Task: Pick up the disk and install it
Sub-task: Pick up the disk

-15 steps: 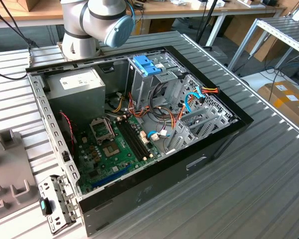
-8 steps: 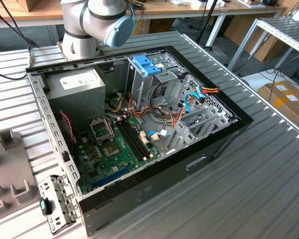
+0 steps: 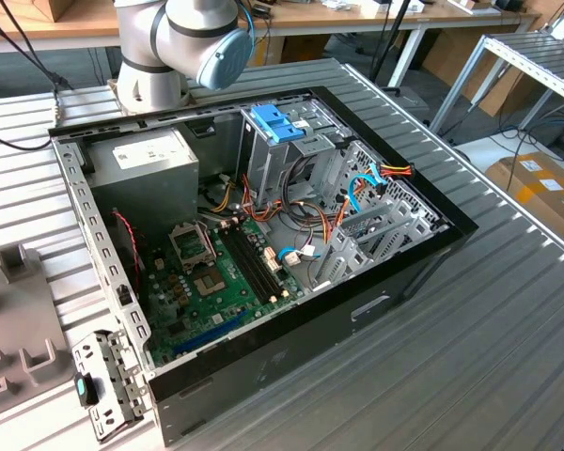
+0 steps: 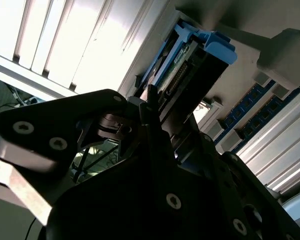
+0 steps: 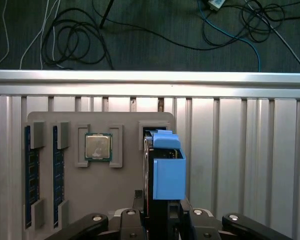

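Blue-railed disk [image 5: 166, 172] stands on edge, clamped in the gripper [image 5: 162, 212], at the slot of the grey tray [image 5: 120, 190] beside a processor [image 5: 98, 147]; lifted clear or not, cannot tell. Risk: the grip looks near one end, so a tilt could snag a rail or let the disk slip.

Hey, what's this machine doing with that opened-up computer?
The robot arm has its gripper closed on the disk, a hard drive with blue rails. The gripper is over a grey parts tray that also holds a processor chip and memory sticks. Whether the disk has left its slot is unclear. The open computer case sits on the metal table; the disk is not in it yet.
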Tool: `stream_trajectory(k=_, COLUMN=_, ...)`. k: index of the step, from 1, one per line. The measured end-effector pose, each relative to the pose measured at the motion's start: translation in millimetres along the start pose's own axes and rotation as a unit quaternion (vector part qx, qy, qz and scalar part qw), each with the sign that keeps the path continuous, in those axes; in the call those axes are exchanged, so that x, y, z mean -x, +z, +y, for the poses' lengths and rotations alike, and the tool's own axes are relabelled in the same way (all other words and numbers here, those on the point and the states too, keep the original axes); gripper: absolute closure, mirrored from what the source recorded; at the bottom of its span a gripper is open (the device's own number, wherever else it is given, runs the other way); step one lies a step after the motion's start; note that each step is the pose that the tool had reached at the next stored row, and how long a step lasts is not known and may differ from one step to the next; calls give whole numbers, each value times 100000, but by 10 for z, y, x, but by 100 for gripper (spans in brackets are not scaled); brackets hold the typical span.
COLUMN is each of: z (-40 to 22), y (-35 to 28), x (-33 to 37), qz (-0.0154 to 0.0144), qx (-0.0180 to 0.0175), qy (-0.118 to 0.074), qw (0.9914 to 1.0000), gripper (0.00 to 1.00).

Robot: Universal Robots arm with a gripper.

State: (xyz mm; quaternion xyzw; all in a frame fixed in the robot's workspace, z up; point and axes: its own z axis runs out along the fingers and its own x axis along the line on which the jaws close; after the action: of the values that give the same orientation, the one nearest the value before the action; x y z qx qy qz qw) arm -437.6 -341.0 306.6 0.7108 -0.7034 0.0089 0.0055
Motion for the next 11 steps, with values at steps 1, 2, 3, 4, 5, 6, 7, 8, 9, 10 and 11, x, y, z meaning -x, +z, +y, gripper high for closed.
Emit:
stream_trajectory(k=1, z=0, y=-10, x=0, qz=4, qx=12, qy=1, qw=100000, gripper=65)
stream_trajectory(k=2, z=0, y=-20, x=0, qz=2, qx=8, qy=2, qw=100000, gripper=65)
stream_trajectory(k=3, z=0, y=-28, x=-1, qz=2, qx=8, qy=2, qw=100000, gripper=65)
stream_trajectory(k=4, z=0, y=-40, x=-1, qz=5, qx=14, qy=3, qw=100000, gripper=65)
stream_trajectory(k=5, z=0, y=-44, x=-1, qz=5, qx=11, qy=0, qw=100000, gripper=65)
stream_trajectory(k=6, z=0, y=-43, x=-1, qz=-3, qx=0, qy=1, qw=100000, gripper=65)
stream_trajectory(k=7, z=0, y=-44, x=-1, qz=-11, qx=6, qy=1, qw=100000, gripper=65)
stream_trajectory(k=8, z=0, y=-44, x=-1, qz=-19, qx=10, qy=3, qw=100000, gripper=65)
stream_trajectory(k=9, z=0, y=-45, x=-1, qz=-27, qx=12, qy=2, qw=100000, gripper=65)
stream_trajectory(k=10, z=0, y=-45, x=-1, qz=-34, qx=12, qy=3, qw=100000, gripper=65)
stream_trajectory(k=11, z=0, y=-45, x=-1, qz=-38, qx=13, qy=3, qw=100000, gripper=65)
